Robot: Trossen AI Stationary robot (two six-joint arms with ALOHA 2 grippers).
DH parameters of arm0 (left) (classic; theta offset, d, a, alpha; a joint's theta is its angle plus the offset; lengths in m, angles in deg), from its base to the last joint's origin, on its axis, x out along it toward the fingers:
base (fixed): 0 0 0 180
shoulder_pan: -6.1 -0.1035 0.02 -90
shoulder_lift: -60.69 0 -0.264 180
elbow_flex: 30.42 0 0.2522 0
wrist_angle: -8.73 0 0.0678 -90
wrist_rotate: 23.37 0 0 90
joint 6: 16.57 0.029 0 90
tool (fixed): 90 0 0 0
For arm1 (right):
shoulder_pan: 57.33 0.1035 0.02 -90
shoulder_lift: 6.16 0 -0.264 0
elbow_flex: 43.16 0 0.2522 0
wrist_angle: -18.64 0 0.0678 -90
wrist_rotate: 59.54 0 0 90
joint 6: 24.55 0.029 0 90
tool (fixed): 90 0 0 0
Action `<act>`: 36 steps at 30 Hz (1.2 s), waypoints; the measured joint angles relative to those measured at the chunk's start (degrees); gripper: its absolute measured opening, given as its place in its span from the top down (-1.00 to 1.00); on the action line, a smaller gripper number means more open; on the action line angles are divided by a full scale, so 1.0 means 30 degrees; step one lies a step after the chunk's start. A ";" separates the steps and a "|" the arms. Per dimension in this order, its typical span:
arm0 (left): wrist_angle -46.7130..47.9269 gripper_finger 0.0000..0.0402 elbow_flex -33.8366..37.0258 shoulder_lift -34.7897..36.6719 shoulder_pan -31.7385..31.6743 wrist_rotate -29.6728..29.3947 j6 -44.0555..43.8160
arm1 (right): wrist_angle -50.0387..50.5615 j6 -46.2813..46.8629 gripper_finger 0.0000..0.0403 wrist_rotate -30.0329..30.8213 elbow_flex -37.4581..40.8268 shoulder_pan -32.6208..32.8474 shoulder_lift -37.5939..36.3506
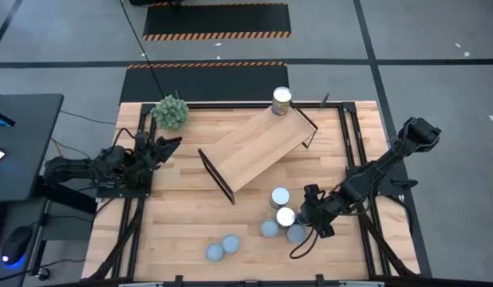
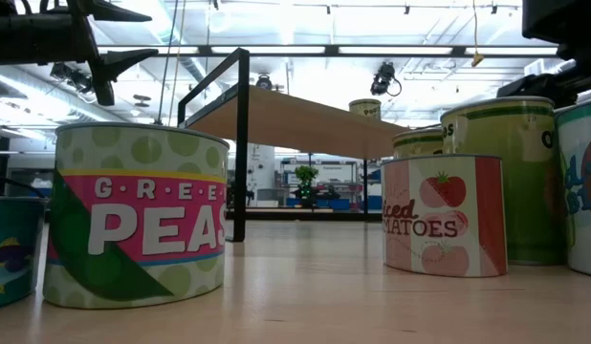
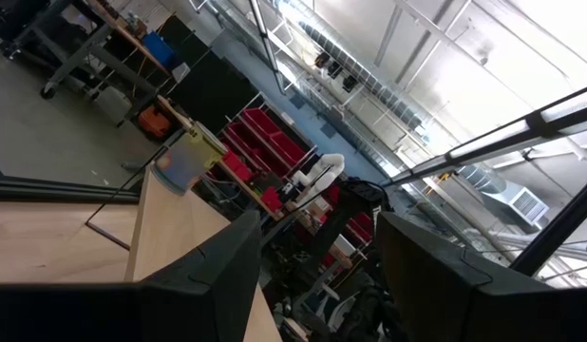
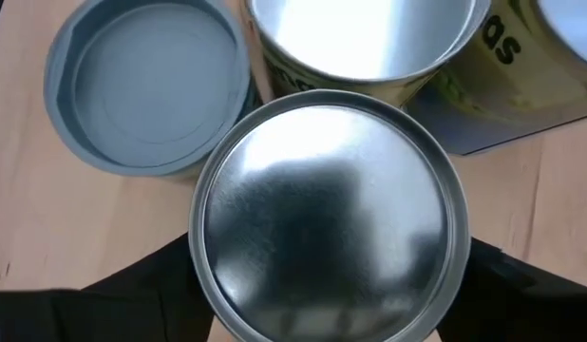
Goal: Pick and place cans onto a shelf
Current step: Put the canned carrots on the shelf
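Note:
The light-wood shelf (image 1: 254,151) stands slantwise mid-table on its black end frames, with one can (image 1: 281,101) upright on its far end. Several more cans stand near the front: two (image 1: 230,243) to the left and a cluster (image 1: 280,197) on the right. My right gripper (image 1: 299,217) is in that cluster, shut on a silvery-topped can (image 4: 327,214). My left gripper (image 1: 171,146) waits open and empty at the left, beside the green plant ball (image 1: 171,112); its two fingers (image 3: 217,275) stand well apart. My right gripper pinches the silvery-topped can by its round side wall, just below the rim (image 4: 203,237), one finger (image 4: 132,285) on each side. The fingers come slanting down from the table's right. The can is upright. Whether its base is on the table I cannot tell.
Close around the held can are a blue-grey-topped can (image 4: 146,85) and two more (image 4: 360,33). In the low view a green-peas can (image 2: 138,215) and a diced-tomatoes can (image 2: 444,215) stand in front. Black frame rails (image 1: 350,135) run along the table's sides.

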 joint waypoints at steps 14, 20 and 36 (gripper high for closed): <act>-0.0010 -0.07 0.0000 0.0000 0.0000 -0.0007 -0.0132 | 0.4591 -0.0898 -0.50 0.0832 -0.0104 -0.2387 -0.3966; -0.0001 -0.07 0.0000 -0.0001 0.0000 -0.0325 -0.0099 | 0.8183 -0.3379 -0.50 0.0327 -0.1912 -0.5123 -0.6095; 0.0027 -0.07 0.0000 0.0000 0.0000 -0.1020 0.0058 | 1.1243 -1.2274 -0.50 -0.1318 -0.7633 -1.3408 -0.6056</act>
